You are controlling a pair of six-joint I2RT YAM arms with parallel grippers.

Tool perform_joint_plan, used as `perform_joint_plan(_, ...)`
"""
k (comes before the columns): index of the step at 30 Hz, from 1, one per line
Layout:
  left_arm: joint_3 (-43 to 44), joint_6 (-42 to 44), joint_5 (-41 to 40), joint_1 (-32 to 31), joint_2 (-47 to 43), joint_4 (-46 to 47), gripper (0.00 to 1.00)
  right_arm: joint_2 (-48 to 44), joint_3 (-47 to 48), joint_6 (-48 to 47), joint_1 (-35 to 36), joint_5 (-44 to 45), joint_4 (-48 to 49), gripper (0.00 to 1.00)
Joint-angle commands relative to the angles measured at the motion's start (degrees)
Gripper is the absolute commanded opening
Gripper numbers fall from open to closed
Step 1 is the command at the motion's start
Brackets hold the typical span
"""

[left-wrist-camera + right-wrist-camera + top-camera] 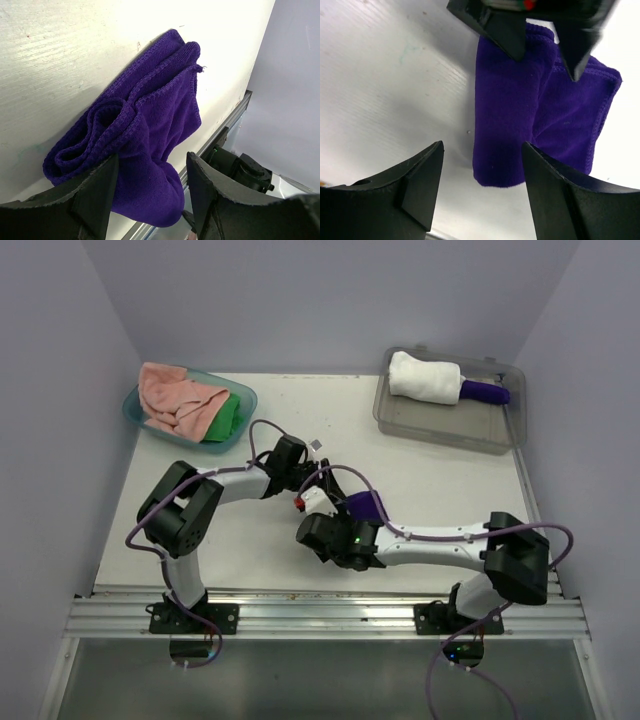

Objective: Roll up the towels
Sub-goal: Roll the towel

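Note:
A dark purple towel (pixel 364 506) lies loosely rolled on the table's middle, its layered end showing in the left wrist view (pixel 135 125). My left gripper (pixel 152 157) is part shut, with one end of it between the fingers. From the near side, my right gripper (pixel 482 145) is open and empty just short of the same towel (pixel 520 125), and the left fingers (pixel 505 27) show above it. A white rolled towel (pixel 424 377) and a purple roll (pixel 486 392) lie in the grey tray (pixel 440 425). Pink (pixel 175 395) and green (pixel 228 418) towels sit in the teal tub (pixel 132 406).
Both arms crowd the table's middle, their wrists (pixel 340 535) almost touching. The tub stands at the back left and the tray at the back right. A metal rail (pixel 320 615) runs along the near edge.

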Motion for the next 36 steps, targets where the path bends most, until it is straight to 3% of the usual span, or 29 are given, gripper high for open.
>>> perform_joint_plan(1,-0.39,1.7,-0.55,-0.08,0.51,-2.87,0.61,4.96,2.41,-5.1,1.92,10.55,-0.73,0.67)
perform_joint_plan(7,-1.88,1.26,-0.29,-0.08,0.6,-2.16,0.61,14.18,0.48,-6.6,2.53,16.43,4.37,0.65)
perform_joint_plan(10,-2.41,1.08,-0.2,0.01,-0.1,-1.9,0.61,16.82,-0.75,-6.86,2.62,18.11,7.18,0.45)
perform_joint_plan(11,-2.67,1.17,-0.2,0.01,-0.28,-1.99,0.61,17.09,-0.93,-6.69,2.62,18.37,7.97,0.27)
perform_joint_plan(15,-5.3,1.87,0.41,1.67,-3.61,-1.81,0.65,16.49,-0.23,-7.74,2.54,16.45,10.35,0.01)
perform_joint_plan(19,-10.4,3.0,2.26,6.5,-9.68,0.48,0.66,15.16,-0.23,-10.72,2.62,9.17,15.35,0.0)
perform_joint_plan(22,-11.63,6.43,2.17,10.8,-15.12,-5.66,0.68,16.92,1.7,-13.28,2.62,3.71,17.82,0.0)
perform_joint_plan(26,-13.57,9.25,1.99,15.82,-22.68,-11.55,0.91,18.59,4.86,-13.55,2.54,-1.04,19.14,0.0)
perform_joint_plan(30,-14.36,11.1,2.08,18.9,-27.69,-15.95,0.93,18.94,5.84,-12.4,2.62,-5.95,20.81,0.0)
perform_joint_plan(34,-14.62,14.52,4.71,28.27,-33.67,-20.61,0.92,15.7,4.96,-9.95,2.45,-13.07,23.62,0.0)
perform_joint_plan(36,-13.49,16.45,5.6,31.9,-35.43,-24.56,0.91,13.85,2.77,-6.18,0.0,-21.94,27.12,0.0)
